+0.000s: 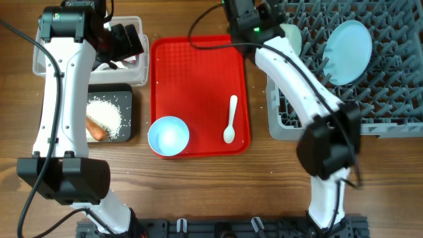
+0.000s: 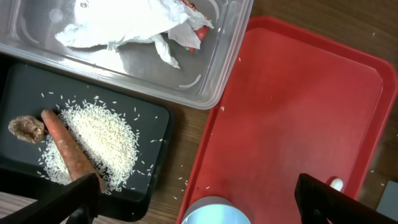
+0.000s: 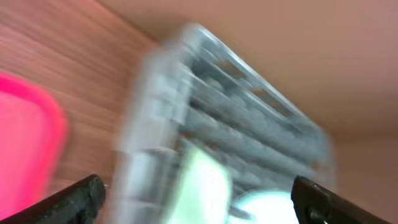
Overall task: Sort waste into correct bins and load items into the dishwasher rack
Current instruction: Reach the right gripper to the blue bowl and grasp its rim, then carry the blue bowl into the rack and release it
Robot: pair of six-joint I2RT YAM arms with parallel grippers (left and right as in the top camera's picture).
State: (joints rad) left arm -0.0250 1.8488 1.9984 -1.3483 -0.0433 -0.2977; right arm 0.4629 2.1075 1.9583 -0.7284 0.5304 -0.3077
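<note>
The crumpled white napkin with red print [image 2: 134, 22] lies in the clear tub [image 2: 211, 78]. Rice [image 2: 99, 143], a carrot piece [image 2: 68, 149] and a brown scrap [image 2: 26, 128] lie in the black tray [image 2: 149, 118]. A pale blue bowl [image 1: 168, 135] and the white spoon [image 1: 230, 119] sit on the red tray [image 1: 198, 73]. The pale blue plate [image 1: 347, 49] and a mint bowl [image 1: 292, 36] stand in the grey rack [image 1: 390, 79]. My left gripper [image 2: 199, 205] is open and empty above the tub's and tray's edges. My right gripper [image 3: 205, 202] is open and empty near the rack's left end; its view is blurred. The yellow cup is out of view.
Loose rice grains lie on the wood between the black tray and the red tray [image 2: 186, 180]. The tub [image 1: 132, 63] and black tray [image 1: 125, 96] stand close left of the red tray; the rack stands close to its right.
</note>
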